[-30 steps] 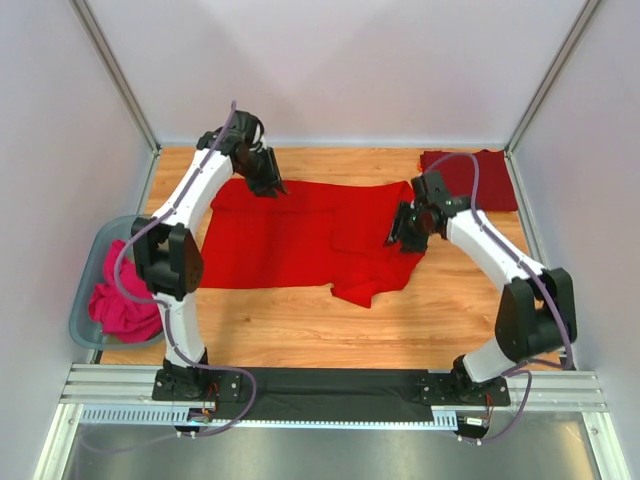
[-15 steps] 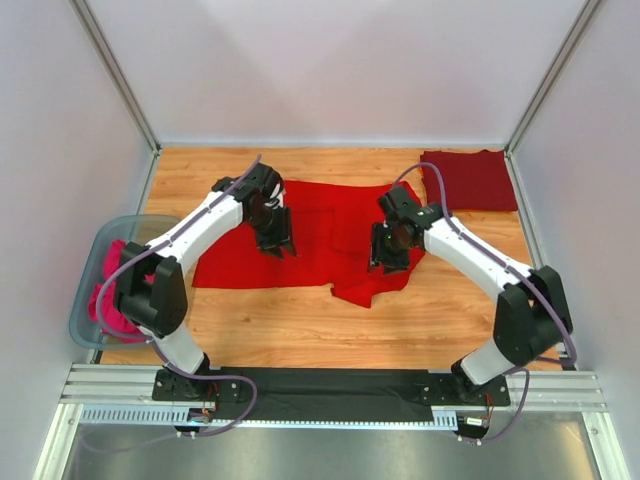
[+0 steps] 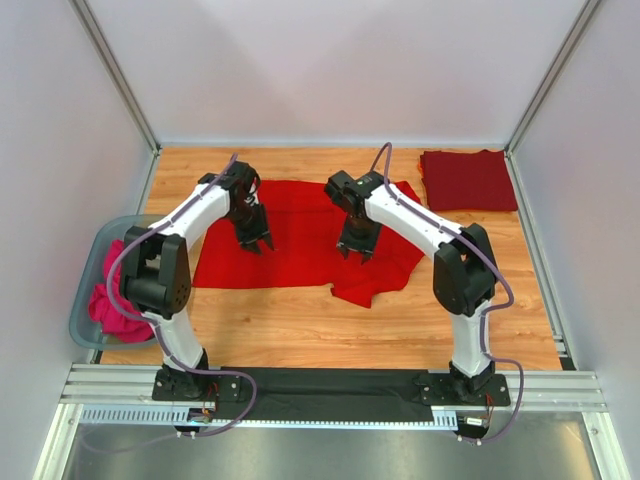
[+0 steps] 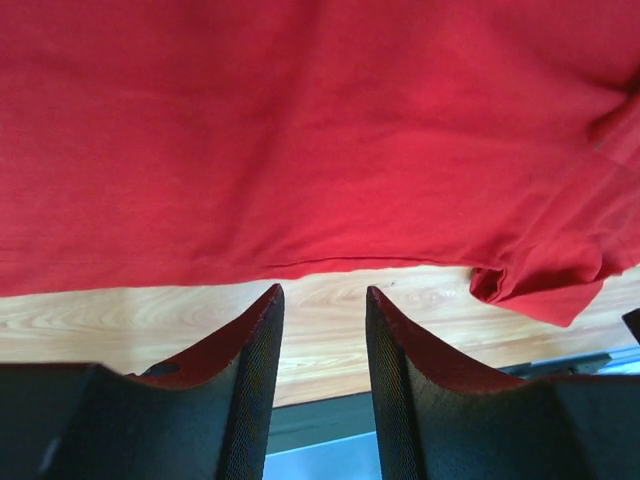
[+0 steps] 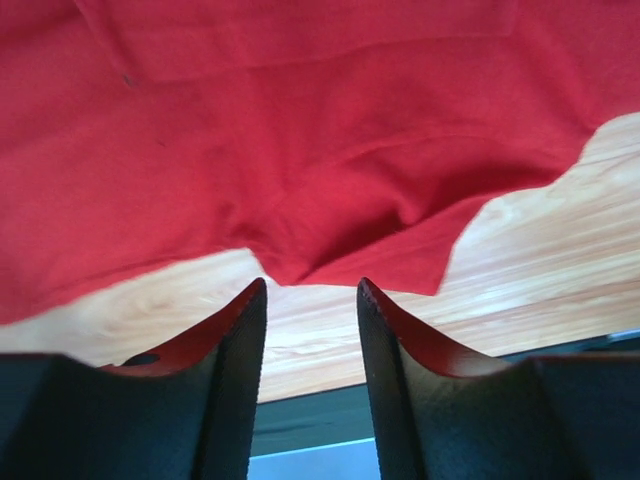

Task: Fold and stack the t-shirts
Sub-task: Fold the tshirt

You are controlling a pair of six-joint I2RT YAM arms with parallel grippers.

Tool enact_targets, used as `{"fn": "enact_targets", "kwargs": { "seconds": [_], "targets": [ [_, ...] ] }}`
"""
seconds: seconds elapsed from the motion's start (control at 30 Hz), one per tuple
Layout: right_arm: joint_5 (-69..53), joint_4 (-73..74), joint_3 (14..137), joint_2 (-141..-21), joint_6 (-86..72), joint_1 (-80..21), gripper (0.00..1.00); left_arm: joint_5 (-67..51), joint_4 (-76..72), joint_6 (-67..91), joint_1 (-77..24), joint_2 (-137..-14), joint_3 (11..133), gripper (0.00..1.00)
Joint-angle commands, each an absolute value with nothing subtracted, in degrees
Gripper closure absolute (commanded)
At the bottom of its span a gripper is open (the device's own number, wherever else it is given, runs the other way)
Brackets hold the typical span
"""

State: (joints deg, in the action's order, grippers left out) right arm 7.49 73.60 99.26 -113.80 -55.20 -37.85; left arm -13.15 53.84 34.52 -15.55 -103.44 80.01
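The bright red t-shirt (image 3: 300, 235) lies spread on the wooden table, its near right part bunched into a point (image 3: 365, 290). The maroon t-shirt (image 3: 468, 180) lies folded flat at the back right corner. My left gripper (image 3: 255, 243) hangs over the red shirt's left half, open, with only cloth (image 4: 300, 130) and bare wood beyond its fingertips (image 4: 268, 300). My right gripper (image 3: 357, 250) hovers over the shirt's middle right, also open and holding nothing; in its wrist view the rumpled hem (image 5: 330, 250) lies just past my right gripper (image 5: 310, 290).
A clear blue bin (image 3: 88, 262) with pink cloth (image 3: 120, 310) stands at the left table edge. White walls and metal posts close in the back and sides. A black rail (image 3: 330, 385) with the arm bases runs along the near edge.
Both arms have moved: the left gripper toward the near side from the shirt's back left part, the right inward from its right edge. The shirt has shifted only slightly.
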Motion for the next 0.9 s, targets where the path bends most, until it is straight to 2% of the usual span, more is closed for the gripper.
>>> {"fn": "enact_targets", "kwargs": {
  "seconds": [0.0,0.37,0.87],
  "targets": [
    [7.92,88.67,105.2,-117.85,-64.93,-37.62,0.58,-12.22,52.65,35.33,-13.98,-103.88,80.25,0.54],
    [4.66,90.88,105.56,-123.48,-71.19,-37.79,0.6,-10.72,50.89,35.51,-11.34,-105.38,77.52,0.54],
    [4.48,93.43,98.97,-123.49,-74.09,-38.14,0.62,-10.28,49.57,34.54,-10.37,-107.58,76.29,0.55]
  ]
}}
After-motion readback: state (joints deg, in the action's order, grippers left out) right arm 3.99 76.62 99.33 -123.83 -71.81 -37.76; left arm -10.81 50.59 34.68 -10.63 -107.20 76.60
